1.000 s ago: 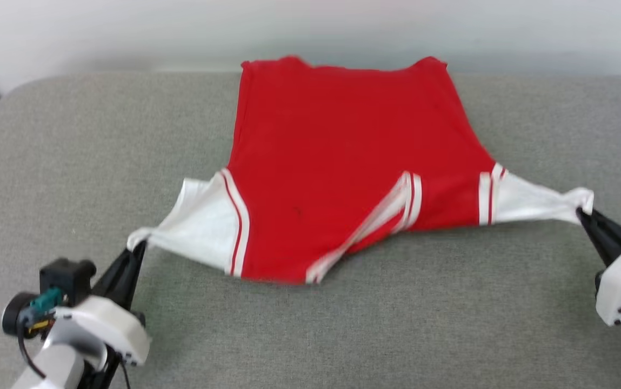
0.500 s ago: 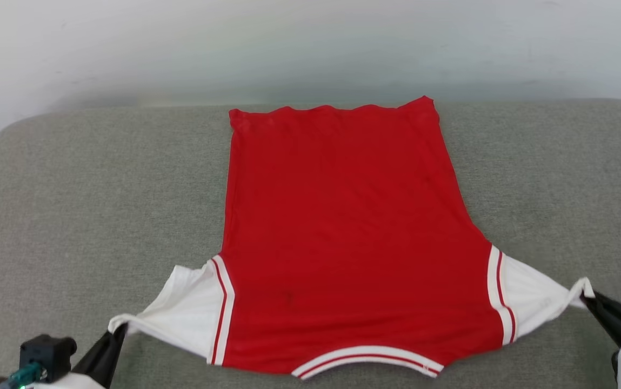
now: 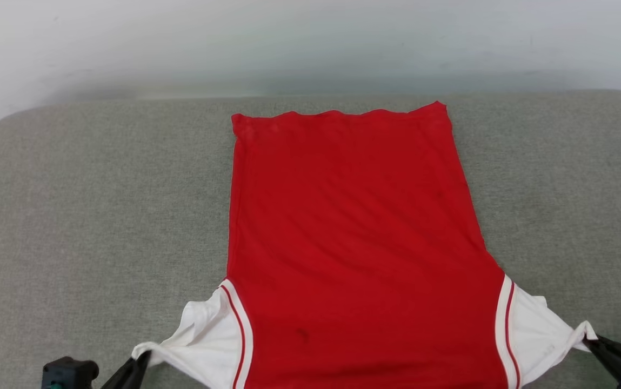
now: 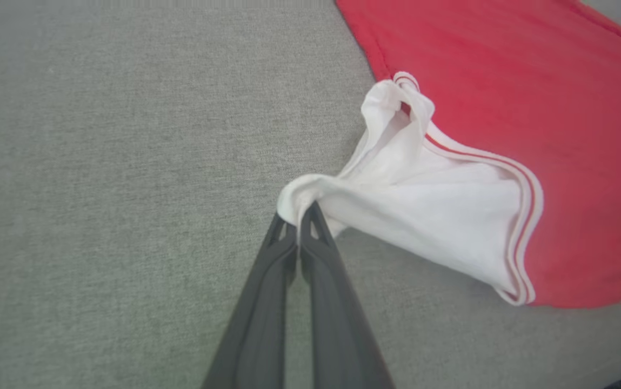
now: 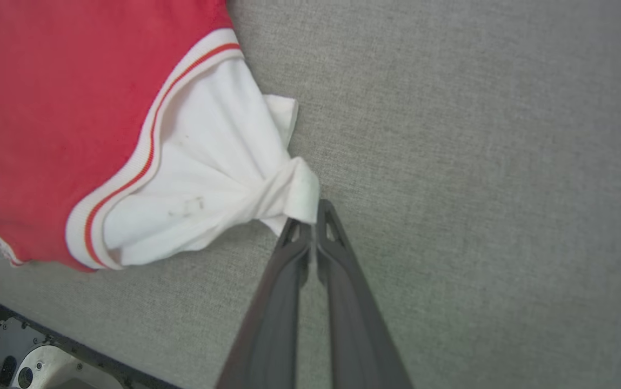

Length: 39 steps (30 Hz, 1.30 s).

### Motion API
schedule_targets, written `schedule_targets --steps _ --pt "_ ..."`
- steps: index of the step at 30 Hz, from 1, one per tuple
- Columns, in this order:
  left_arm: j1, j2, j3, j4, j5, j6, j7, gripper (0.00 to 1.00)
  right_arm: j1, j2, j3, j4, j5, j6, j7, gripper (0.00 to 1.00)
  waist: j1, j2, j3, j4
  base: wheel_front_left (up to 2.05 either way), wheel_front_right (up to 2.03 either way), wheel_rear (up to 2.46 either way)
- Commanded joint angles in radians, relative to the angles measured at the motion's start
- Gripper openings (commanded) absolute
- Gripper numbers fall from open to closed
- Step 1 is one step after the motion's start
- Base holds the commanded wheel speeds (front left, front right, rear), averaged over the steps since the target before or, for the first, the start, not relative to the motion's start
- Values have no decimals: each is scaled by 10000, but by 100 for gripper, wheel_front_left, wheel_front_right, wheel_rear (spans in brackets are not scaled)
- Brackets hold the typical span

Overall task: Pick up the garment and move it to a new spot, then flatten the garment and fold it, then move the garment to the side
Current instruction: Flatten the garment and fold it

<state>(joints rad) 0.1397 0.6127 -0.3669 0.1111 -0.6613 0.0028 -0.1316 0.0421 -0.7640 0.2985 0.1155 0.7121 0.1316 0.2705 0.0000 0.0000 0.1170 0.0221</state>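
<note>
On the cushion (image 3: 99, 216), garment (image 3: 353, 243) sleeves seem pinched by left gripper (image 3: 140, 361) and right gripper (image 3: 592, 342).

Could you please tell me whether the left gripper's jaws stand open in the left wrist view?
No, the left gripper has its jaws shut on the bunched tip of the white sleeve of the garment.

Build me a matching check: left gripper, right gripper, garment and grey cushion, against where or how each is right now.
Column one:
1. left gripper
2. right gripper
3. garment
4. grey cushion

Column two:
A. spread out, plain red side up
B. shut, pinching the garment at the head view's lower right
C. lies beneath the cloth
D. shut, pinching the garment at the head view's lower left

Pairs: 1-D, 2-B, 3-A, 4-C
</note>
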Motion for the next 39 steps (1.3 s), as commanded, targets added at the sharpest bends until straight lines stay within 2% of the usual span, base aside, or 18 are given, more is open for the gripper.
schedule_targets --steps 1,3,5,6,8,12,16,21,27,31,39 --pt "-168 -112 -27 -171 -54 -13 28 0 -87 188 -181 -27 137 -16 226 100 0 0 107 70 0 0 0" --pt "-262 -190 -72 -418 -59 12 35 0 -289 202 -399 -266 204 -13 456 100 0 0 219 163 0 0 0" --pt "-305 -245 -149 -725 -49 17 83 0 -424 -49 -640 -514 -86 -13 751 100 0 0 350 298 0 0 0" --pt "-339 -250 -211 -918 -43 -40 134 0 -517 -128 -718 -764 -194 -13 950 100 0 0 432 376 0 0 0" --pt "-359 -71 -516 -1481 92 -354 372 0 -872 123 -1172 -1306 102 -13 1438 100 0 0 631 510 0 0 0" --pt "-477 51 -580 -2610 82 -325 652 0 -1913 278 -1961 -2315 353 -13 2984 100 0 0 1225 889 0 0 0" --pt "-726 289 -717 -3618 308 -349 1078 0 -3461 684 -2581 -2607 134 -11 4854 100 0 0 2060 1454 0 0 0" --pt "-1227 281 -955 -4584 624 -323 1479 0 -5640 1397 -3226 -2063 -168 -13 7485 100 0 0 3068 2198 0 0 0" --pt "-1869 60 -1325 -5340 996 -411 1770 0 -7974 2025 -3882 -875 -1691 -13 9853 100 0 0 4034 3074 0 0 0" --pt "-2159 -221 -1590 -5585 1114 -462 1775 0 -9163 2288 -4149 -228 -2707 -13 10739 100 0 0 4533 3543 0 0 0" --pt "-2453 -450 -1937 -5709 1174 -653 1720 0 -10381 2038 -4109 344 -4333 -11 11697 100 0 0 5186 4116 0 0 0"
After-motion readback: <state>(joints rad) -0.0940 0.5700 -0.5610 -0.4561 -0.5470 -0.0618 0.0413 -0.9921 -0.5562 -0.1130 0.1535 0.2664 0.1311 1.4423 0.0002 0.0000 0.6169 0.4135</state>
